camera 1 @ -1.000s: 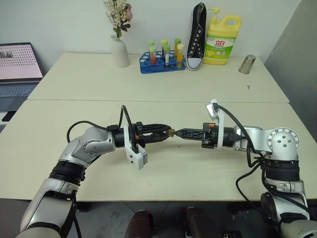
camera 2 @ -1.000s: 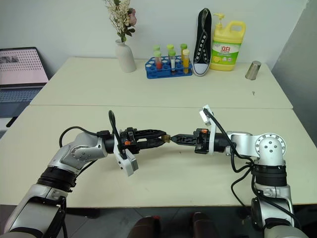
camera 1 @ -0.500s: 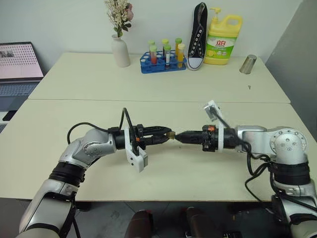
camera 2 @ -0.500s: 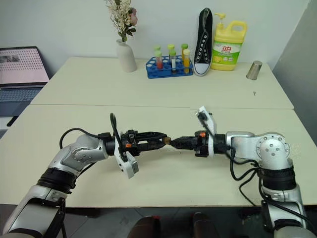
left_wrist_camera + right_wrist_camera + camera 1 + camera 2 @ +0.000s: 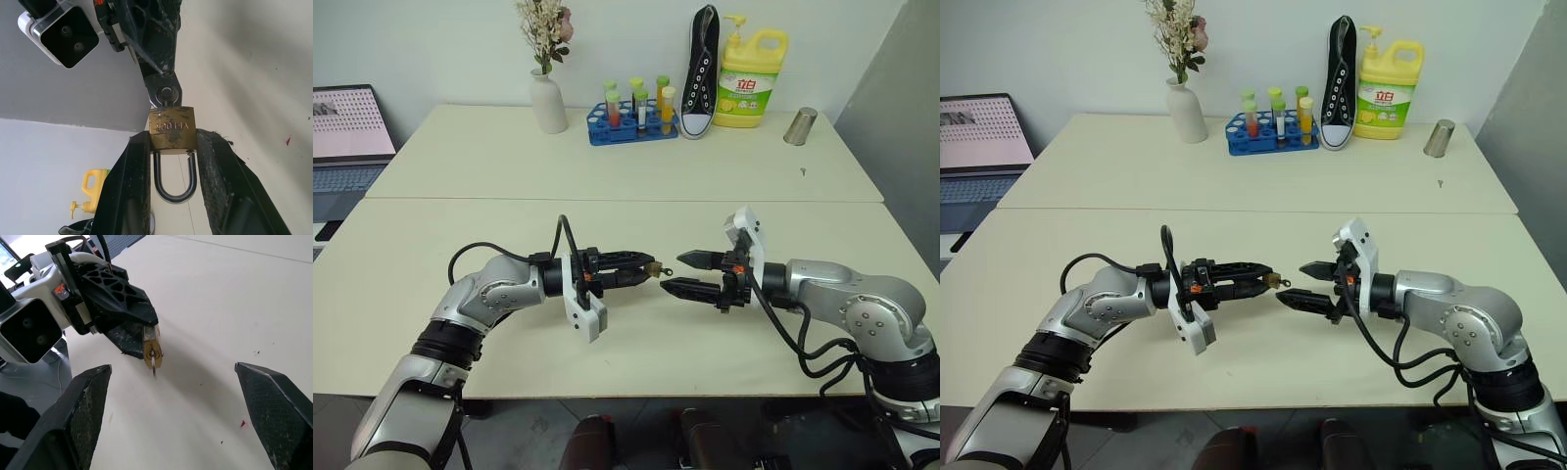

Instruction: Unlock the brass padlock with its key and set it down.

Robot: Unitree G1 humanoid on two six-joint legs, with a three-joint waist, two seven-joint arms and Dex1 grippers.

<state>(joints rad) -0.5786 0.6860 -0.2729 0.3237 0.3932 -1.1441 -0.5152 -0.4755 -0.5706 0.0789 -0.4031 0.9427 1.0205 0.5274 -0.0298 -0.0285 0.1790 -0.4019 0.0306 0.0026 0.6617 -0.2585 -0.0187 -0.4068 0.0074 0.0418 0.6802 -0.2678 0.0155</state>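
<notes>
My left gripper [image 5: 644, 267] is shut on the small brass padlock [image 5: 172, 128], pinching its body between both fingers [image 5: 132, 186] above the cream table [image 5: 636, 333]. The silvery shackle [image 5: 174, 178] lies back between those fingers. The key [image 5: 153, 364] sticks out of the padlock's end, towards my right gripper. My right gripper [image 5: 673, 272] faces the padlock from the right, open wide. Its fingertips [image 5: 98, 382] stand apart from the key and hold nothing.
Along the table's far side stand a white vase [image 5: 548, 103], a blue test tube rack [image 5: 631, 127], a black shoe [image 5: 700, 69], a yellow detergent bottle [image 5: 752, 78] and a metal cup [image 5: 801, 126]. A laptop [image 5: 347, 127] sits at the far left.
My right gripper was shut on the key, rolled about its axis, then opened and drew back a little, leaving the key in the padlock. The left gripper kept still.
</notes>
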